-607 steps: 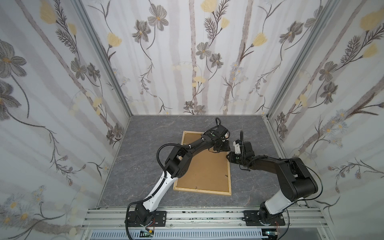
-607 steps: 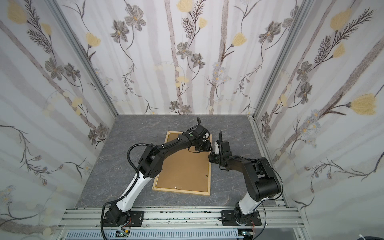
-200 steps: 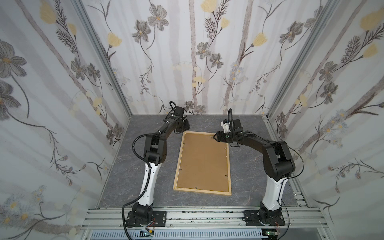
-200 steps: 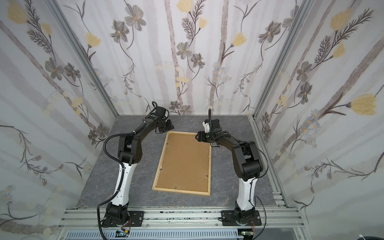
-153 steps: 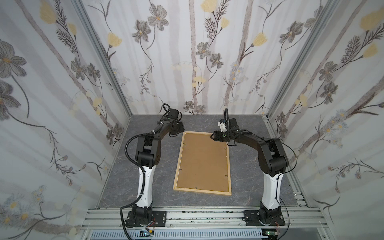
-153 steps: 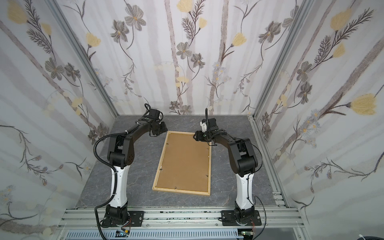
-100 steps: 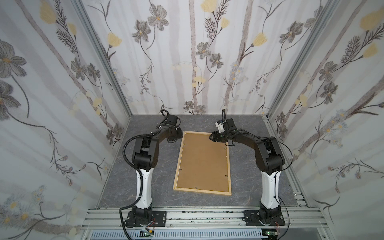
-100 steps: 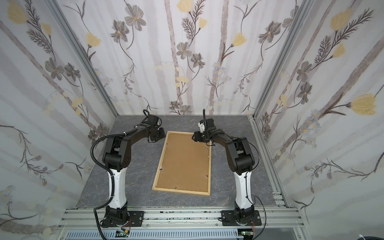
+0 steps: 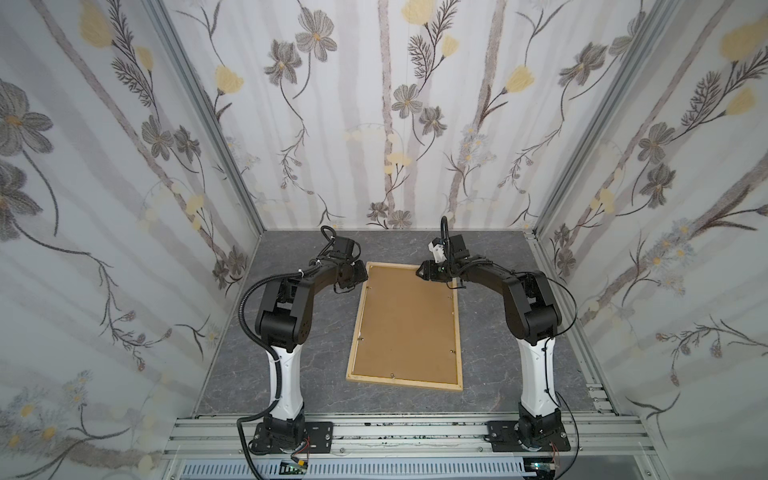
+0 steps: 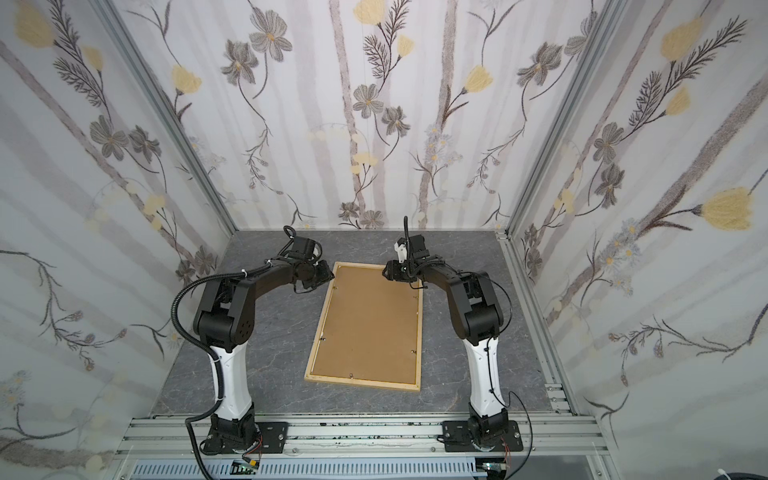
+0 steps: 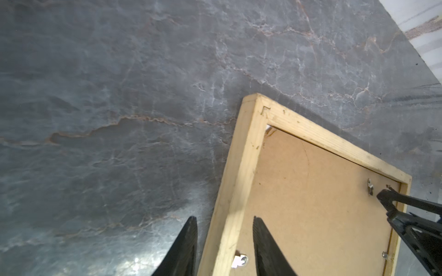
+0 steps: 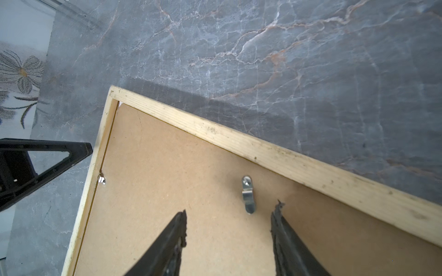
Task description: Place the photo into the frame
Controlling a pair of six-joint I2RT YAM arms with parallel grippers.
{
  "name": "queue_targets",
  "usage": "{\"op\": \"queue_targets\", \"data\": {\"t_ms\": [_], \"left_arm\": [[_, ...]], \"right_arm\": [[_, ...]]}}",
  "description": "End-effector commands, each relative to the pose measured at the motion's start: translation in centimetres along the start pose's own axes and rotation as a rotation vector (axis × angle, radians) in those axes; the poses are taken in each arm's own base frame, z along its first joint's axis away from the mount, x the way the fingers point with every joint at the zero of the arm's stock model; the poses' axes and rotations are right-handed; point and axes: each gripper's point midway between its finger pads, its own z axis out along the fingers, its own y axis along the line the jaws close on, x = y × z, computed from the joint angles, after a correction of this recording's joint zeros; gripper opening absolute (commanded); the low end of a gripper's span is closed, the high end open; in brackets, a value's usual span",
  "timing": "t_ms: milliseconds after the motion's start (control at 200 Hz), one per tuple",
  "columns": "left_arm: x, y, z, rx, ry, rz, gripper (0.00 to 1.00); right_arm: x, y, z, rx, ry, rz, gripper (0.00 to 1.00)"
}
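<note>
You've just moved to the frame (image 9: 403, 382)'s far end: left fingers (image 11: 186, 248) straddle its side, right fingers (image 12: 171, 246) flank a clip (image 12: 248, 194). Both apart, empty. Clips next?

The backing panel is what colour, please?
The backing panel is plain brown, clearest in the right wrist view.

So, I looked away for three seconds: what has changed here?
Both tools left the far right part of the frame, where they nearly met, and spread apart: the left tool now straddles the frame's far left corner strip, the right tool hovers open over the backing panel by the far right corner. Nothing is gripped. Frame and panel lie unchanged.
</note>
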Motion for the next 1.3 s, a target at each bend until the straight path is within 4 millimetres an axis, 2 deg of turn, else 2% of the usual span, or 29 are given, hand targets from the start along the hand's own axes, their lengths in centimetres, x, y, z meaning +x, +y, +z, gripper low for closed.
{"op": "queue_targets", "data": {"t_ms": [0,345,625,709,729,794,1049,1159,1299], "left_arm": [[0.2,0.0,0.6,0.01,0.0,-0.008,0.37],[2.5,1.4,1.6,-0.016,0.041,-0.011,0.32],[4.1,2.2,1.5,-0.035,0.054,-0.013,0.3],[4.1,1.9,1.4,-0.032,0.049,-0.008,0.3],[5.1,2.6,1.6,-0.048,0.068,-0.013,0.3],[5.4,2.9,1.6,-0.052,0.073,-0.015,0.3],[5.7,3.2,1.4,-0.062,0.068,-0.01,0.3],[5.8,3.4,1.5,-0.071,0.07,-0.009,0.3],[6.0,3.7,1.6,-0.083,0.07,-0.009,0.29]], "right_arm": [[0.3,0.3,0.4,-0.006,0.013,0.01,0.57],[1.6,1.5,2.3,-0.03,0.032,0.018,0.55],[0.0,0.9,3.9,-0.012,0.006,0.035,0.55],[-0.6,1.1,3.7,-0.009,-0.013,0.036,0.54],[-0.8,1.1,3.6,-0.006,-0.017,0.036,0.55],[-1.1,1.2,3.3,0.008,-0.031,0.03,0.54],[-3.0,3.0,0.2,0.101,-0.124,-0.096,0.55],[-2.9,3.4,-0.2,0.141,-0.119,-0.152,0.57],[-1.7,2.9,0.5,0.189,-0.073,-0.191,0.59]]}}
